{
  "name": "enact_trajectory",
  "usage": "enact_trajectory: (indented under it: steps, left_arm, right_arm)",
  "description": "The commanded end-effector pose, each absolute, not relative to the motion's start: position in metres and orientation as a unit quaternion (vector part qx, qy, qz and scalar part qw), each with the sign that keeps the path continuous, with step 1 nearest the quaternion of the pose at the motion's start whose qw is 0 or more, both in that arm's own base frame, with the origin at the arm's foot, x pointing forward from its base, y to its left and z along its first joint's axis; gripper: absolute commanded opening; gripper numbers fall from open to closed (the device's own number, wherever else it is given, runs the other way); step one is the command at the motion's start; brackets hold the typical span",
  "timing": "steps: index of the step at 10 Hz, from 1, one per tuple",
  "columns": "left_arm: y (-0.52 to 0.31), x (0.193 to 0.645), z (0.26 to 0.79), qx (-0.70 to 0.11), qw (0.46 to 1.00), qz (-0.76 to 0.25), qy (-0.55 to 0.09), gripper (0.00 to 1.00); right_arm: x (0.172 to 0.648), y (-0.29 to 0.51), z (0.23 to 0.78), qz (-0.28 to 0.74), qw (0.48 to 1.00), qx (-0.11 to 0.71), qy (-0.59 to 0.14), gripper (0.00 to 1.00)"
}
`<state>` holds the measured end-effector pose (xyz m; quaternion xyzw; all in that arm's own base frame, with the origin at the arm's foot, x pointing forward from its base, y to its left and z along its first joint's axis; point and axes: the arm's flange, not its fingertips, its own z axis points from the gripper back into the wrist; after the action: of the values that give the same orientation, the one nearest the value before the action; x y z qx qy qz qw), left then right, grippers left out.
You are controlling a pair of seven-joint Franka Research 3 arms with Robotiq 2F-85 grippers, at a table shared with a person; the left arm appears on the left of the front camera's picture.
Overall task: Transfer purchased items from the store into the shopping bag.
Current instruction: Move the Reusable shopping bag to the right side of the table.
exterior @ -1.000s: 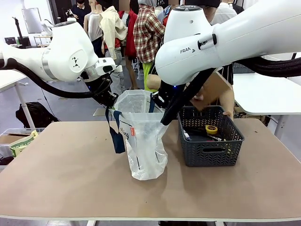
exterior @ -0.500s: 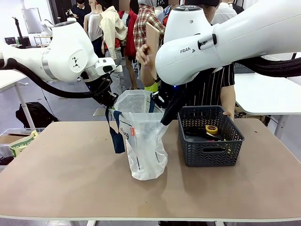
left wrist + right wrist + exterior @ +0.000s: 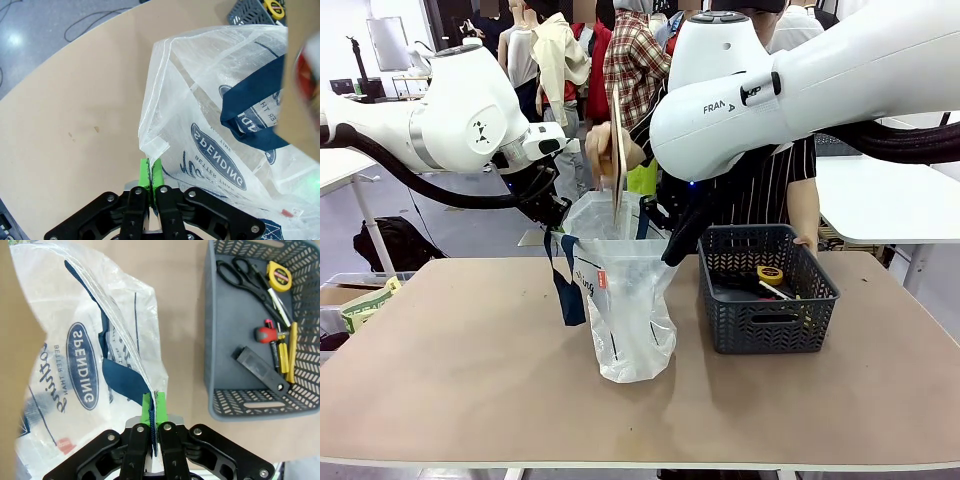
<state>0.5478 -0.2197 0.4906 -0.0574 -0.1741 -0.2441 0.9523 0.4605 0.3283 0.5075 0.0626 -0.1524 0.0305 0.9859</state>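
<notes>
The shopping bag (image 3: 625, 310) is thin, translucent white plastic film, crinkled and faintly shiny, with dark printed lettering. Its strap handles (image 3: 570, 295) look like matt navy woven cloth. The basket (image 3: 765, 325) is matt dark grey moulded plastic with lattice walls. The surface (image 3: 450, 380) is smooth, matt tan board. The thin flat panel (image 3: 618, 150) looks like matt brown cardboard with a red and white picture on one side. The arm shells (image 3: 470, 110) are glossy white plastic. The left claw (image 3: 150, 172) and right claw (image 3: 154, 407) are matt black plastic with bright metal screws and smooth green pads. The tape measure (image 3: 279, 276) has a glossy yellow plastic case. The scissors (image 3: 240, 270) have smooth black handles.
</notes>
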Motion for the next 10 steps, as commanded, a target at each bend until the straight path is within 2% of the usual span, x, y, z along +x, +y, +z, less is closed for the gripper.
enact_trajectory:
  steps: [1, 10]
  left_arm:
    - [-0.2187, 0.5479, 0.4914, -0.057, 0.952, -0.243, -0.175, 0.00]
    - [-0.2187, 0.5479, 0.4914, -0.057, 0.952, -0.243, -0.175, 0.00]
  right_arm:
    - [0.4588, 0.3256, 0.5068, 0.025, 0.985, 0.065, -0.158, 0.00]
    - [0.4588, 0.3256, 0.5068, 0.025, 0.985, 0.065, -0.158, 0.00]
